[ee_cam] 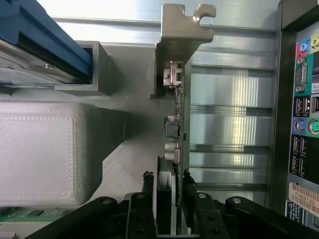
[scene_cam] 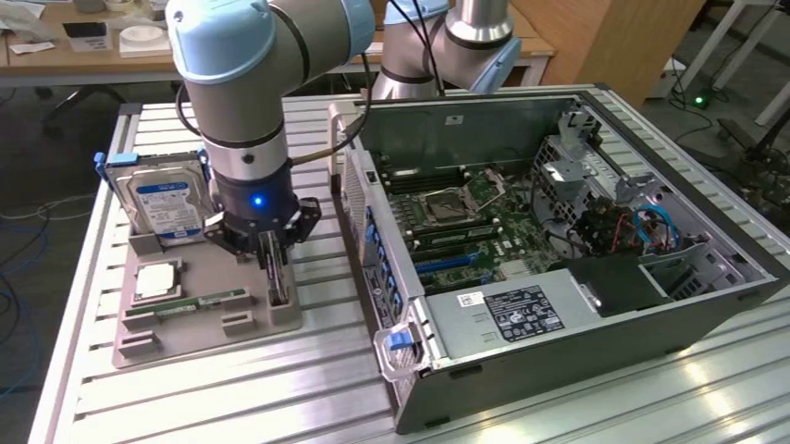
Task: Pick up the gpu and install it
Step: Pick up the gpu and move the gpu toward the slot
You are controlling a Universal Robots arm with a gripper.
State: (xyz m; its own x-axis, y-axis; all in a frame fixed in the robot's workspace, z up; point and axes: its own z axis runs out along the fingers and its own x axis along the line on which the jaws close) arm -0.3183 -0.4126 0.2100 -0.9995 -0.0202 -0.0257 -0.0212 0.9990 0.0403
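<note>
Where the thin green, silver-bracketed gpu (ee_cam: 172, 132) stands on edge in the grey plastic tray (scene_cam: 185, 328), the black gripper (ee_cam: 167, 173) straddles it from above, jaws narrowly parted. Its long axis runs near-to-far between them.

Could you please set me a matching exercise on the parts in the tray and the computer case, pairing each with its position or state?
Things:
1. gpu
2. hard drive
3. memory stick
4. computer case

Positions or states:
A. on edge in the grey tray's slotted holders
B. open-sided, motherboard showing
C. on edge, at the tray's side toward the case
D. upright, blue label

Pairs: 1-C, 2-D, 3-A, 4-B
</note>
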